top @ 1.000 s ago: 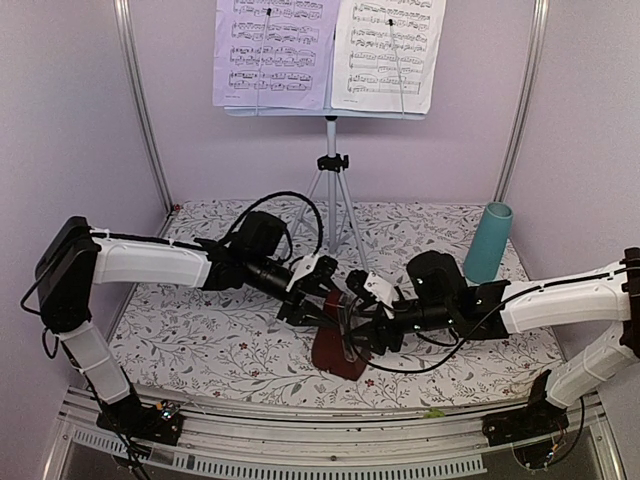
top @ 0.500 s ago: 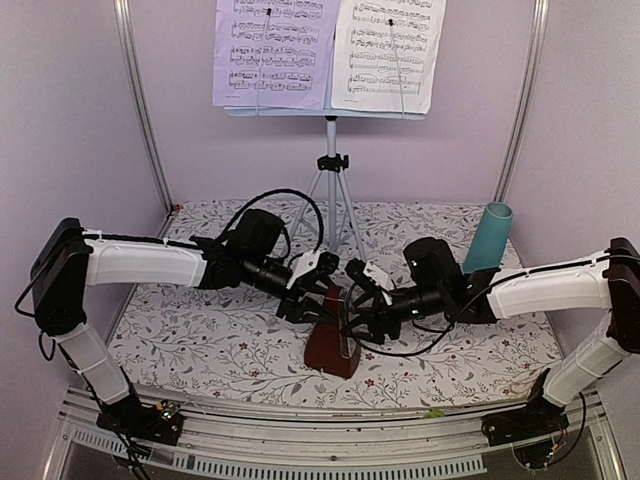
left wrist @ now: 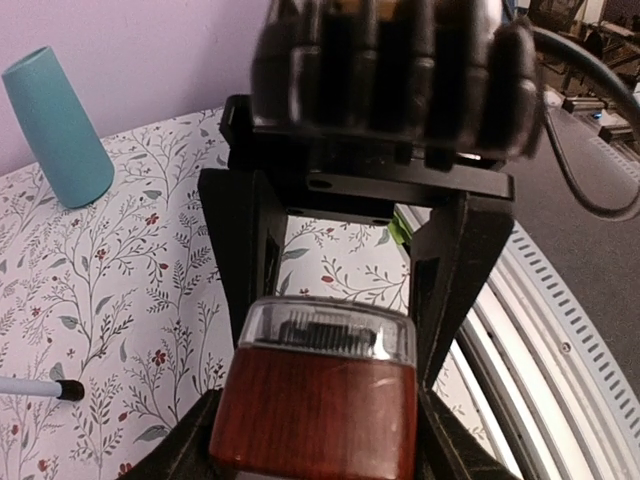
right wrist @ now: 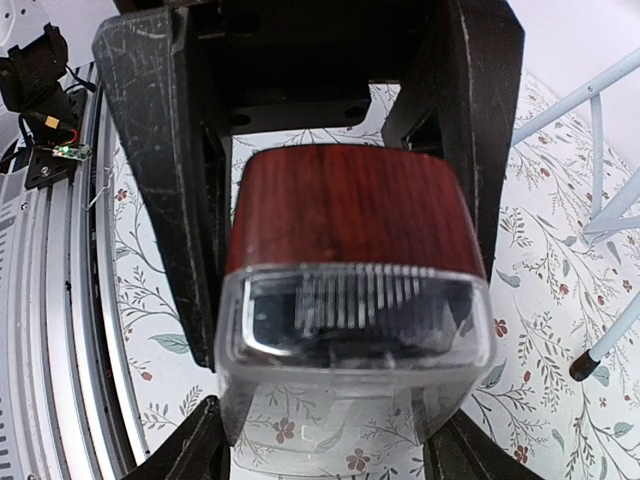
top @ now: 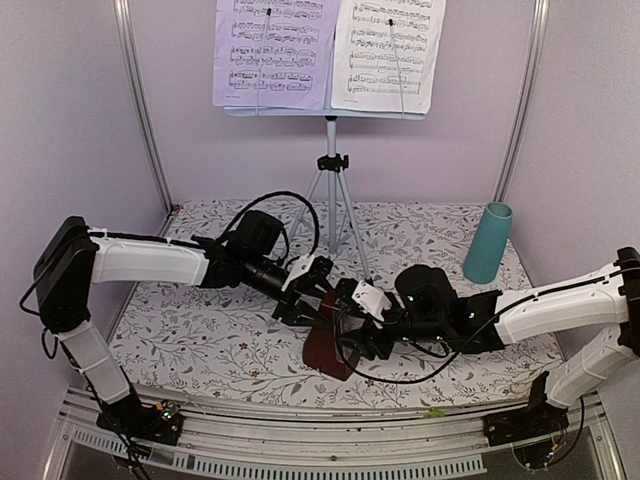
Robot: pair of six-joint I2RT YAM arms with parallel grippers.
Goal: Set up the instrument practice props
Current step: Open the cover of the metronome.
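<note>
Both the left end effector [left wrist: 315,450] and right end effector [right wrist: 330,440] clasp the metronome [top: 325,350] — partly hidden overhead.

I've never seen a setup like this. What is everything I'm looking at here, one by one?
pale-blue metal music stand: one, silver tripod legs, back centre.
white-lilac paper sheet-music pages: two, side by side on the stand.
dark red-brown wooden metronome with clear cover: one, front centre, between both pincers.
teal tapered cup: one, upright, back right.
white floral-patterned tablecloth: one, grey sprigs, spread under everything.
left pincer: one, black, closed on the metronome.
right pincer: one, black, closed on the metronome.
</note>
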